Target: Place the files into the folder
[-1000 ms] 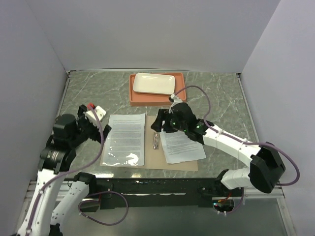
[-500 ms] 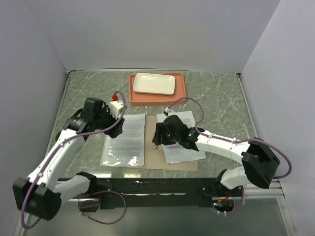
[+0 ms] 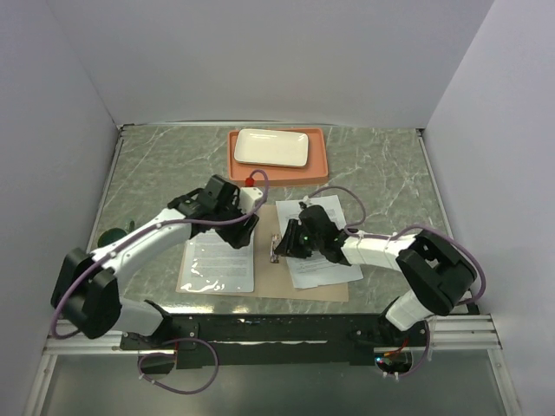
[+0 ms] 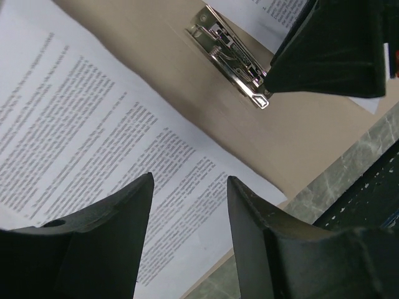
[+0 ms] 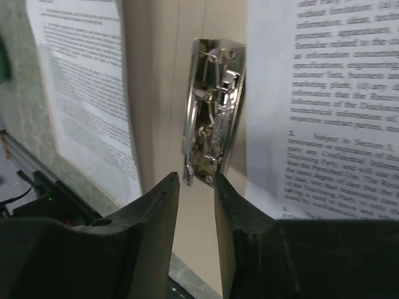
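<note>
At the desk's (image 3: 390,186) near edge I see the folder (image 3: 267,284) lying open, left sheet (image 3: 217,260) and right sheet (image 3: 325,264) on its halves. My right tool (image 5: 193,182) hovers, narrowly open, at the near end of the clip (image 5: 212,112). My left tool (image 4: 187,184), open and empty, hangs over the left sheet. Beyond, a plate (image 3: 271,147) sits in a tray (image 3: 321,171).

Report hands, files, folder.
Left hand open over left sheet. Right hand at clip, jaws slightly apart, nothing held. Folder open flat, a sheet on each half. Nothing blocking.
</note>
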Action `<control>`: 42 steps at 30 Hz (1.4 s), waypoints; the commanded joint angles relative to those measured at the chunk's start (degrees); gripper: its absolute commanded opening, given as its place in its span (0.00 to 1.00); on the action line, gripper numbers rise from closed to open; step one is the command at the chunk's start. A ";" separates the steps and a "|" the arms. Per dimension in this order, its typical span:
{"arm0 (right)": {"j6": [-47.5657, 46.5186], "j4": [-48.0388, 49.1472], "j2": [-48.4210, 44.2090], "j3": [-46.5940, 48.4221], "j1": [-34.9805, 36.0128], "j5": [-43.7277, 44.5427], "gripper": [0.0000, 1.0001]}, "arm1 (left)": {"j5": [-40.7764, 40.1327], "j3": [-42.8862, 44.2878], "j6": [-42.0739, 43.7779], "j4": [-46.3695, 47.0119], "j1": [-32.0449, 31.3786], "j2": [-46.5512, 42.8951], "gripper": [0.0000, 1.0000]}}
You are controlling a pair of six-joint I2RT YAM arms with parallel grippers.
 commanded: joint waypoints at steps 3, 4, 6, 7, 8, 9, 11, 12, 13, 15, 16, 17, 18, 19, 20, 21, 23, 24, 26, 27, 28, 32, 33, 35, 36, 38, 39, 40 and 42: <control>2.27 6.81 2.38 -0.49 -0.51 -3.92 0.34 | 0.06 4.48 -3.86 4.62 -3.57 7.16 0.55; 2.44 7.08 2.99 -0.67 -0.86 -4.00 0.34 | 0.58 4.84 -4.13 5.14 -3.75 7.86 0.55; 2.79 8.13 3.44 -1.54 -1.13 -4.53 0.34 | 0.68 5.28 -4.83 5.50 -4.45 9.27 0.53; 2.97 8.48 3.70 -1.90 -1.39 -4.71 0.34 | 0.85 5.37 -5.18 5.67 -4.72 9.54 0.52; 2.97 8.66 3.88 -2.25 -1.65 -4.97 0.34 | 0.85 5.63 -5.71 5.94 -4.98 10.15 0.52; 2.97 8.84 3.88 -2.86 -1.92 -5.06 0.35 | 1.03 5.63 -5.80 6.03 -5.16 10.50 0.51; 3.06 9.54 4.05 -3.74 -2.27 -5.32 0.36 | 1.38 5.98 -8.06 6.46 -5.68 11.29 0.50; 3.14 9.80 3.97 -4.01 -2.62 -5.76 0.36 | 1.38 6.07 -8.26 6.64 -6.03 11.47 0.49; 3.23 10.50 4.31 -4.27 -2.80 -6.20 0.36 | 1.47 6.24 -8.52 6.73 -6.21 11.82 0.49; 3.06 10.51 4.58 -4.54 -3.15 -6.64 0.38 | 1.99 6.77 -9.14 6.82 -6.91 13.05 0.47; 3.06 10.60 4.76 -4.62 -3.15 -6.81 0.38 | 2.26 7.03 -9.40 6.90 -7.09 13.40 0.47; 3.14 11.03 5.02 -4.80 -3.32 -6.99 0.38 | 2.52 7.12 -9.75 6.99 -7.44 14.10 0.45; 3.14 11.30 5.37 -4.80 -3.50 -7.17 0.38 | 2.52 7.04 -9.84 7.43 -7.62 14.37 0.43; 3.41 11.73 6.07 -4.97 -3.68 -7.60 0.36 | 2.44 7.04 -9.93 7.61 -7.79 14.89 0.42; 3.67 12.61 6.42 -5.06 -3.68 -7.87 0.35 | 2.52 6.95 -10.19 7.70 -7.97 15.16 0.39; 3.85 13.14 6.86 -5.06 -3.85 -8.22 0.34 | 2.44 6.95 -10.46 7.44 -8.06 15.34 0.36; 4.46 14.37 7.92 -5.24 -3.85 -9.01 0.30 | 2.79 6.95 -10.64 7.35 -8.32 15.34 0.33; 4.55 14.38 8.27 -5.15 -3.85 -9.01 0.28 | 2.70 6.86 -10.55 7.26 -8.41 15.25 0.32; 5.08 13.94 9.33 -4.72 -3.85 -8.66 0.22 | 2.09 7.47 -10.37 6.82 -8.41 15.08 0.30; 5.25 13.50 9.68 -4.63 -3.85 -8.31 0.20 | 1.82 7.74 -10.11 6.56 -8.41 15.08 0.30; 5.69 12.98 10.20 -4.36 -3.85 -7.88 0.18 | 1.56 7.83 -9.85 6.12 -8.41 14.99 0.29; 6.57 9.99 11.08 -2.35 -3.85 -4.98 0.12 | 1.64 7.91 -8.44 4.80 -8.32 14.64 0.30; 6.75 9.11 11.35 -1.82 -3.77 -4.45 0.12 | 1.73 8.00 -8.35 4.45 -8.32 14.64 0.30; 7.10 6.73 12.40 -0.50 -3.77 -3.48 0.11 | 3.04 8.18 -7.91 2.96 -8.32 14.46 0.32; 7.27 6.56 12.49 -0.32 -3.77 -2.69 0.11 | 3.40 8.27 -7.65 2.25 -8.32 14.29 0.35; 7.80 5.94 13.02 -0.49 -3.59 -2.16 0.11 | 4.19 7.83 -7.56 1.28 -8.32 13.58 0.39; 8.06 6.11 13.02 -0.84 -3.59 -1.81 0.11 | 4.11 7.31 -7.47 1.02 -8.32 13.15 0.41; 8.33 6.38 13.02 -1.19 -3.59 -1.63 0.11 | 3.58 6.61 -7.30 1.28 -8.32 12.27 0.41; 8.59 6.55 12.84 -1.90 -3.24 -0.93 0.11 | 2.18 4.15 -7.38 2.68 -8.32 11.74 0.43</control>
